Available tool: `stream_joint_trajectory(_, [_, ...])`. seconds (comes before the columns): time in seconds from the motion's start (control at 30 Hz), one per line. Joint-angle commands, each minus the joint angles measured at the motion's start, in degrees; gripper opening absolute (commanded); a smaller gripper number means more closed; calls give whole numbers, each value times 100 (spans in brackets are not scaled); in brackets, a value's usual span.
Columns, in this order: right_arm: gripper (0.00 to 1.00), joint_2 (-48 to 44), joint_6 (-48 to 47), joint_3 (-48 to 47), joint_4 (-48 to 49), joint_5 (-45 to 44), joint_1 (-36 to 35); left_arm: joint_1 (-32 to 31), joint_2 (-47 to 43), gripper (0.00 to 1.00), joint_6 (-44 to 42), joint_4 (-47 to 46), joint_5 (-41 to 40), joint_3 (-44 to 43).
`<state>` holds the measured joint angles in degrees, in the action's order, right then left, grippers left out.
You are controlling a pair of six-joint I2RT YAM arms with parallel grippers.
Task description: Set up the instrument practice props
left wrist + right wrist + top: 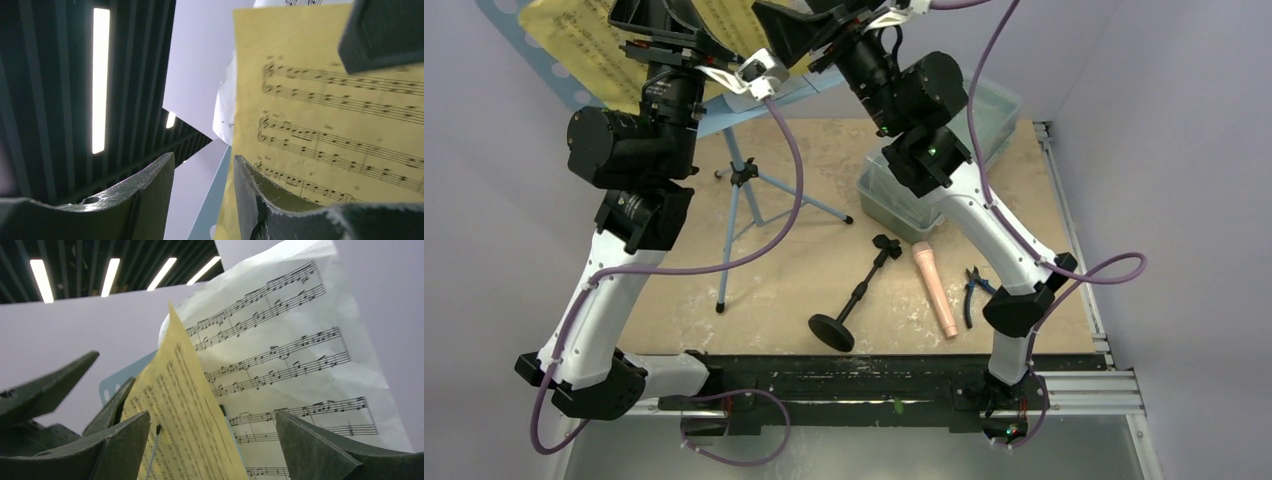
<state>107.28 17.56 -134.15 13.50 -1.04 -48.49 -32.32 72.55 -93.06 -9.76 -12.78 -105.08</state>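
The light blue perforated music stand (pixel 742 185) stands on its tripod at the back left. A yellow music sheet (pixel 589 45) rests on its desk. My left gripper (pixel 652 18) is partly closed at the desk; in the left wrist view (pixel 202 195) the stand's blue edge (pixel 216 200) and the yellow sheet's edge (pixel 320 115) lie between its fingers. My right gripper (pixel 802 28) is open wide around the yellow sheet (pixel 190 430), with a white sheet (pixel 280 340) behind it. The black mic stand (pixel 854 295) lies on the table beside the peach-pink microphone (pixel 934 290).
A clear lidded plastic box (pixel 949 165) sits at the back right, under the right arm. Blue-handled pliers (pixel 972 292) lie right of the microphone. The tripod's legs spread across the left-middle of the table. White walls enclose the back and sides.
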Motion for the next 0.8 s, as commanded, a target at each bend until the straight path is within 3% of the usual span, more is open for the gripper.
stream_joint_trajectory(0.0, [99,-365,1032,160,-252,-849,94,9,-125,46,234,-312,-372,184])
stream_joint_trajectory(0.23, [99,-624,2121,671,-863,-1104,95,10,-257,45,371,-310,-669,477])
stream_joint_trajectory(0.4, [99,-1078,1956,1783,-461,-543,94,6,-321,45,420,-291,-761,651])
stream_joint_trajectory(0.6, [75,-1414,1242,2459,9,161,112,6,-494,45,499,-338,-835,933])
stream_joint_trajectory(0.77, [63,-1443,1091,2729,168,507,112,8,-648,45,569,-359,-888,1126])
